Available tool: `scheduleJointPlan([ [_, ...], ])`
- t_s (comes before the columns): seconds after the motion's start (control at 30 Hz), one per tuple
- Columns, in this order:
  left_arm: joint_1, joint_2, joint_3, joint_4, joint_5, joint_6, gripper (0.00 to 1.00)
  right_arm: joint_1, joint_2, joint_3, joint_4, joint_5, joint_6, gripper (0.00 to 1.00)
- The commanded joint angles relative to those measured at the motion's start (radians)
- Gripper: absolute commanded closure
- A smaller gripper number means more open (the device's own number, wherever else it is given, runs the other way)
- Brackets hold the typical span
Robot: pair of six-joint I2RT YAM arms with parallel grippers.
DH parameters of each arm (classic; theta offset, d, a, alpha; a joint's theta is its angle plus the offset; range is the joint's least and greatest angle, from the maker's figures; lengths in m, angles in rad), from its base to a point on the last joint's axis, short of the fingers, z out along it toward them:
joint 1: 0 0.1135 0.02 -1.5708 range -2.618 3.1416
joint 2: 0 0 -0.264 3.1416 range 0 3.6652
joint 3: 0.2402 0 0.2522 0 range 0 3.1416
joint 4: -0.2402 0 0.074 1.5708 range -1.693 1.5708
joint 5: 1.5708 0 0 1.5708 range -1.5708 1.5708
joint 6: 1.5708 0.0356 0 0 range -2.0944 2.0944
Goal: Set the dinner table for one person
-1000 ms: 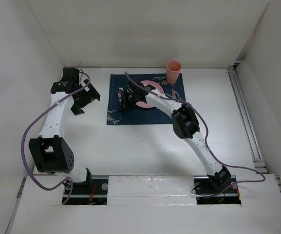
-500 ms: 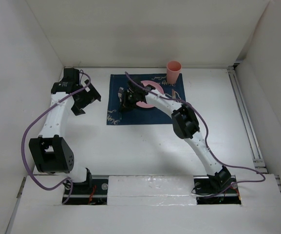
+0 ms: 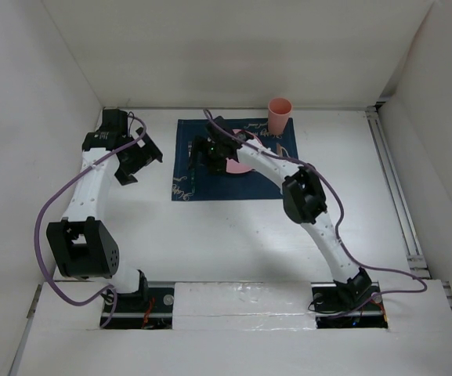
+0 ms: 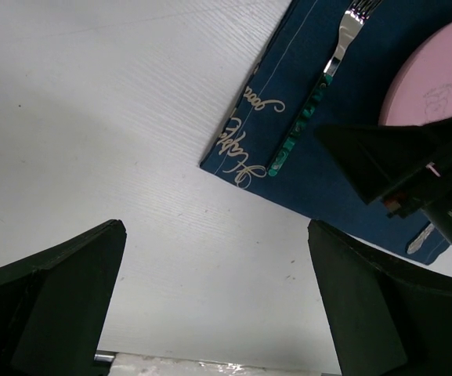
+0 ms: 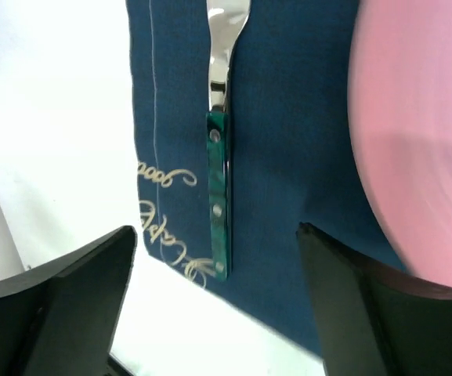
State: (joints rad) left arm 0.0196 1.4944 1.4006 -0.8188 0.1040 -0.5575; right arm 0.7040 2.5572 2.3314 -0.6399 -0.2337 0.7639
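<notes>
green-handled steel fork (image 4: 300, 129) lay free on navy cloth placemat (image 5: 288, 157) beside pink round plate (image 5: 421, 141) — right gripper (image 5: 218, 235) spread over it, left gripper (image 4: 216, 231) spread. fork step looked done — next, lift clear.

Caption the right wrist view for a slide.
Open right gripper over a green-handled fork on the navy placemat, beside the pink plate.

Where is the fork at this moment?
In the right wrist view the fork lies on the navy placemat near its left edge, left of the pink plate and not touching it, handle end toward the arms.
</notes>
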Motion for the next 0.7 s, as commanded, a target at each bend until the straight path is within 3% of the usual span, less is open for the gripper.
scheduleJointPlan([
  [0.0,0.002,-0.036,0.023,-0.012,-0.026,0.002,0.0,0.011,-0.167,-0.015,-0.023,0.086,-0.011,0.1],
  [0.03,0.002,-0.046,0.023,-0.013,-0.038,-0.011,0.0,0.011,-0.231,-0.045,-0.023,0.1,-0.011,0.0],
  [0.2,0.002,-0.056,0.115,-0.075,-0.125,-0.053,0.0,0.011,-0.492,-0.128,-0.088,0.239,-0.087,0.0],
  [0.37,0.002,-0.056,0.187,-0.105,-0.138,-0.062,0.0,-0.001,-0.832,-0.265,-0.242,0.508,-0.173,0.0],
  [0.5,0.002,-0.066,0.224,-0.105,-0.15,-0.073,0.0,-0.096,-1.116,-0.383,-0.395,0.614,-0.186,0.0],
  [0.67,0.002,-0.175,0.253,-0.114,-0.206,-0.084,0.0,-0.233,-1.436,-0.35,-0.592,0.683,-0.259,0.0],
])
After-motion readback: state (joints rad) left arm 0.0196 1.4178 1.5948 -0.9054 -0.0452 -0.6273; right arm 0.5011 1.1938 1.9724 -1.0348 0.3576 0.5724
